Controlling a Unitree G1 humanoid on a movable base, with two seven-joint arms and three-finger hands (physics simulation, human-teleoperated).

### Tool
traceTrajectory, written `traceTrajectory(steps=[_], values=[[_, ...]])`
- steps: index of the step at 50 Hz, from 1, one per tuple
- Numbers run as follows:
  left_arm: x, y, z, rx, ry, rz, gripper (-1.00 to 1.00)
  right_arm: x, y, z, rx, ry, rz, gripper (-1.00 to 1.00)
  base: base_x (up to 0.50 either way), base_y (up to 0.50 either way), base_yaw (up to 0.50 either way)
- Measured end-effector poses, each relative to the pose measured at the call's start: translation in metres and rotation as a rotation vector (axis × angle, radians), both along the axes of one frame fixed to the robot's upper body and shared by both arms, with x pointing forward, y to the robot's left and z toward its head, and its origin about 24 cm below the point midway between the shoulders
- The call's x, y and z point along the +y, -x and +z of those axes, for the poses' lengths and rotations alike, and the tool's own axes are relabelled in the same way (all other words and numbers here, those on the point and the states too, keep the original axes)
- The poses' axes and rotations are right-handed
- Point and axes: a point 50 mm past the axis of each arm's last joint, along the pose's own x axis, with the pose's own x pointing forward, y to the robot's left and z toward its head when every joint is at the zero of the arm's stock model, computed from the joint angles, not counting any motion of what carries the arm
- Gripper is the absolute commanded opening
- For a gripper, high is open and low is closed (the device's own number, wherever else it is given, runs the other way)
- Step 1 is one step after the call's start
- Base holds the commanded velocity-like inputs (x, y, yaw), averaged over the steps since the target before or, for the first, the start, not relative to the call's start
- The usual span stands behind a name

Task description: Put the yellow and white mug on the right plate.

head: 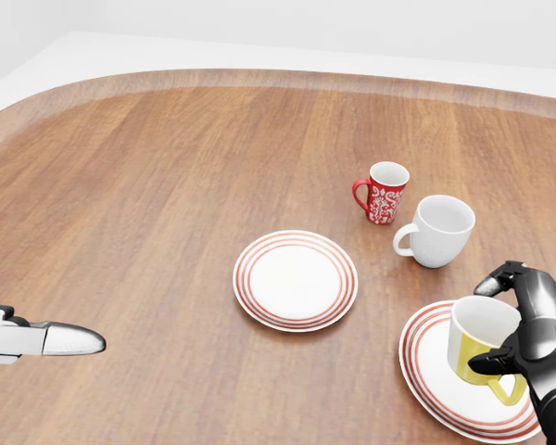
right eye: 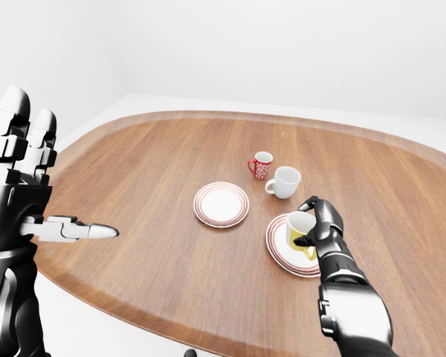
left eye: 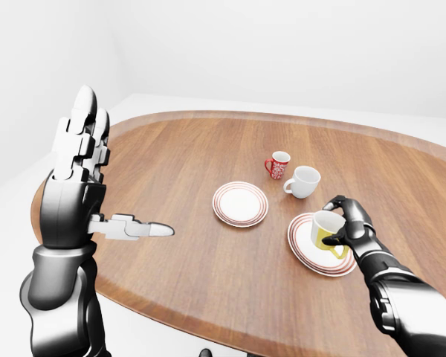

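The yellow and white mug [head: 477, 338] is over the right plate [head: 426, 375], a white plate with red rings at the lower right of the head view. It leans slightly, and I cannot tell whether its base touches the plate. My right hand [head: 489, 323] is closed on the mug, with fingers over the rim and the thumb by the yellow handle. My left hand [left eye: 115, 186] is open and empty, raised upright over the table's left edge, far from the mug.
A second red-ringed plate [head: 295, 278] lies at the middle of the brown wooden table [head: 148, 185]. A red patterned mug [head: 385, 193] and a plain white mug [head: 440, 230] stand just above the right plate in the head view.
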Motion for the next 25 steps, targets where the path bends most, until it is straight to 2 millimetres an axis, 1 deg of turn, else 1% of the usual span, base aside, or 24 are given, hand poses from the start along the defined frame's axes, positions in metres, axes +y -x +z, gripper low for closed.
traceTrajectory(steps=[25], values=[[-0.001,0.0001,-0.0004,0.002,-0.002,-0.002,1.0,-0.0005,0.0014,-0.0003,-0.036,0.01,-0.047,-1.0,0.0,0.0,0.0]])
